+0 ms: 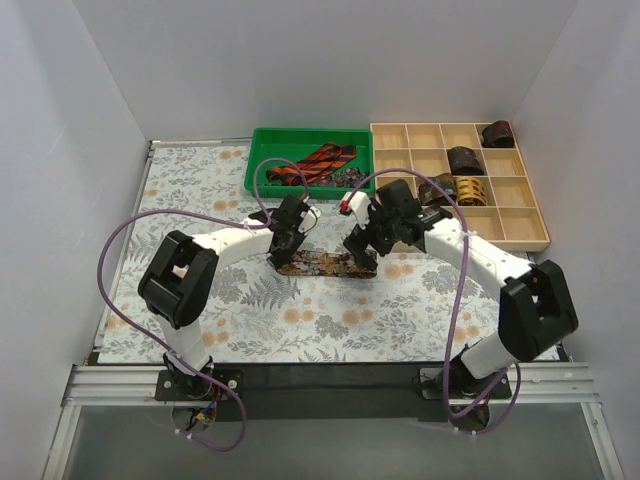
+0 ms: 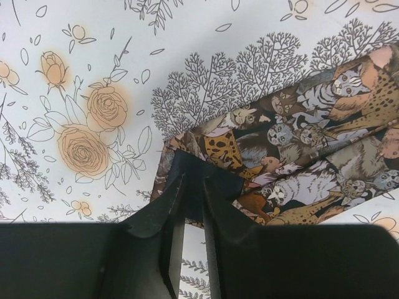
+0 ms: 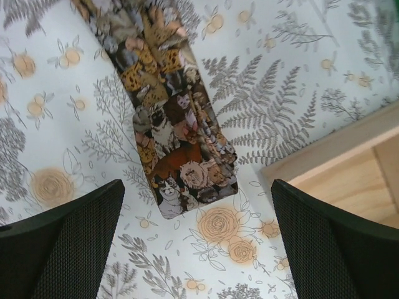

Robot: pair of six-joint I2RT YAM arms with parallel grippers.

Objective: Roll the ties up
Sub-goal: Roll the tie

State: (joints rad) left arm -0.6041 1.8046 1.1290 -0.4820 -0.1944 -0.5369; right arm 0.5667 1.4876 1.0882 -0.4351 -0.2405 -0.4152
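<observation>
Brown cat-print tie (image 1: 320, 265) flat, L gripper (image 2: 192, 175) near-closed at 1 end, grip unclear, R gripper (image 3: 196, 190) wide apart

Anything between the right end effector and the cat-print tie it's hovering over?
Nothing visible. The right end effector is open directly above the end of the cat-print tie, which lies flat on the floral cloth; the wooden tray sits off to the side.

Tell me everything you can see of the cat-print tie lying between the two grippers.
The cat-print tie is a fabric strip printed with brown, gold and grey cats, lying flat and unrolled on the floral cloth. The left gripper, nearly closed, meets one end; whether it pinches is unclear. The right gripper hangs open over the other end.
</observation>
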